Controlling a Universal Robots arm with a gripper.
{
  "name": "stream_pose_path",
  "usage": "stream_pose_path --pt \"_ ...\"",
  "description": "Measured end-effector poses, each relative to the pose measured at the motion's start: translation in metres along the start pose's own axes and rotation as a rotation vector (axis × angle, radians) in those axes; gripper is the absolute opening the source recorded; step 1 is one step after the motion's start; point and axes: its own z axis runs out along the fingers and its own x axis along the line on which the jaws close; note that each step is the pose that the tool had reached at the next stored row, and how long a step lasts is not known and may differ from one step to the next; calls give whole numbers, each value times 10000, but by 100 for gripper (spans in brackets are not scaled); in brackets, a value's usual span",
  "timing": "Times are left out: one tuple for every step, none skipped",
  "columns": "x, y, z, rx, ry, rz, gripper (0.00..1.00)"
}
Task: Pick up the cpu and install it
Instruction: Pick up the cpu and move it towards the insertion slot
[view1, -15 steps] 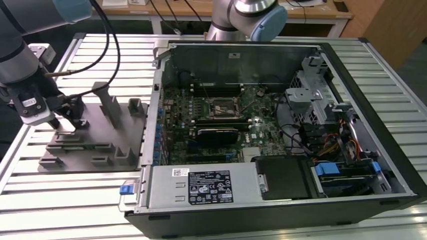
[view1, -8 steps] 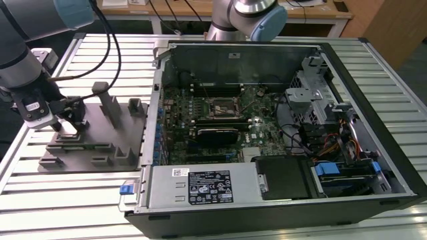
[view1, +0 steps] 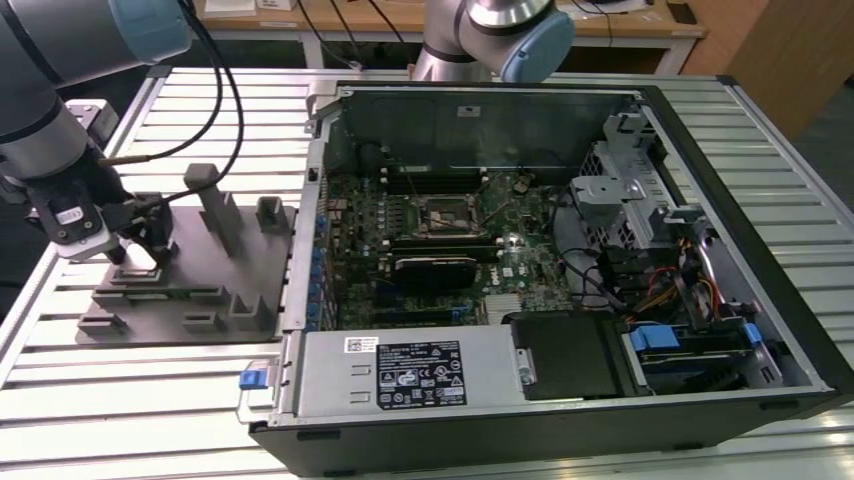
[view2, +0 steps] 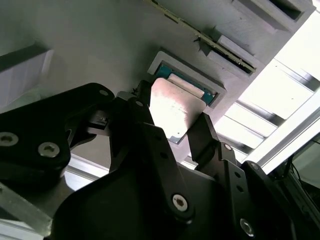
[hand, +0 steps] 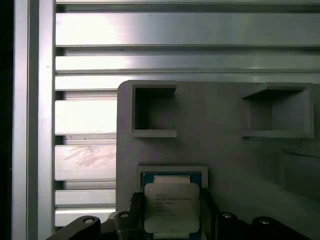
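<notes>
The gripper (view2: 172, 111) is down at the grey tray (hand: 220, 150). Its two black fingers (view2: 204, 131) are pinched onto opposite edges of the cpu (hand: 171, 207), and the second wrist view shows no gap on either side. The chip lies metal plate up, its green rim showing, in or just above a shallow framed pocket (hand: 172, 170). That pocket is close to one edge of the tray. I cannot tell whether the chip has left the pocket floor.

Farther along the same tray edge is an empty square recess (hand: 152, 112). Beyond it lies the slatted aluminium worktop (hand: 85, 117). In the exterior view the tray sits by the worktop's edge on that view's left.

I judge the step in hand to be the pick-up: the grasp is made, and no carrying shows. Leaving the pocket calls for a straight, level pull, because the frame hugs the chip closely and a tilt could catch a corner.

Right beside the tray, toward the exterior view's right, the open computer case (view1: 534, 440) lies on its side. The square black-framed socket (view1: 445, 215) is near the middle of its motherboard (view1: 521, 240), with a black rectangular block (view1: 434, 270) just beside it. Seating the chip there calls for squaring its edges to the frame and setting it down flat. A second arm (view1: 501, 35) stands past the far edge of the case.
</notes>
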Motion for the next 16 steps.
stream_pose_path --pt "0 0 2 -2 0 0 54" --pt "0 0 2 -3 0 0 54" --pt "0 1 3 -3 0 0 54" --pt "0 1 3 -3 -1 1 54" --pt "0 1 3 -3 -1 0 54" --pt "0 1 3 -4 -1 0 54" --pt "0 1 3 -3 -1 0 54" --pt "0 1 3 -4 -1 0 54" --pt "0 1 3 -4 -1 1 54" --pt "0 1 4 -4 -2 1 54" --pt "0 1 4 -4 -1 0 55" --pt "0 1 3 -4 -1 1 55" --pt "0 1 4 -4 -1 1 61" --pt "0 1 4 -4 -1 1 61" --pt "0 1 4 -4 -1 1 61" --pt "0 1 8 -5 -3 1 61"
